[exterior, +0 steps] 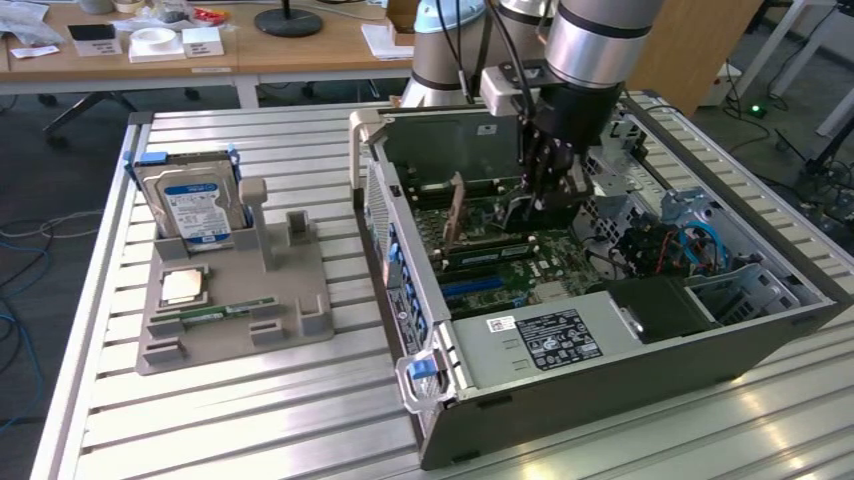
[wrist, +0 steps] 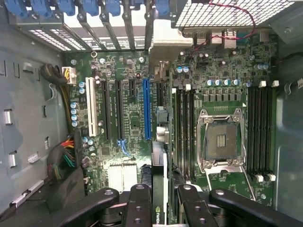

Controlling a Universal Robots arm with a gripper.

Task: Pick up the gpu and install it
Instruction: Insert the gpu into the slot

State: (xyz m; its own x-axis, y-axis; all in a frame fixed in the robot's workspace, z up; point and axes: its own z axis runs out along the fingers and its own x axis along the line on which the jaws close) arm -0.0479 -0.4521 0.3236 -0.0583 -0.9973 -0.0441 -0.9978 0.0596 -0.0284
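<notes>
Black claw (exterior: 541, 190) is down inside the open PC case (exterior: 601, 380), pinching the gpu (wrist: 159, 198) edge-on between its fingers (wrist: 140, 201). Card is over the green motherboard (wrist: 128, 109), near the long blue slot (wrist: 146, 109). Hard drive (exterior: 194, 205) stands in grey holder (exterior: 300, 270) on slatted surface (exterior: 267, 420), exterior view's left.
</notes>
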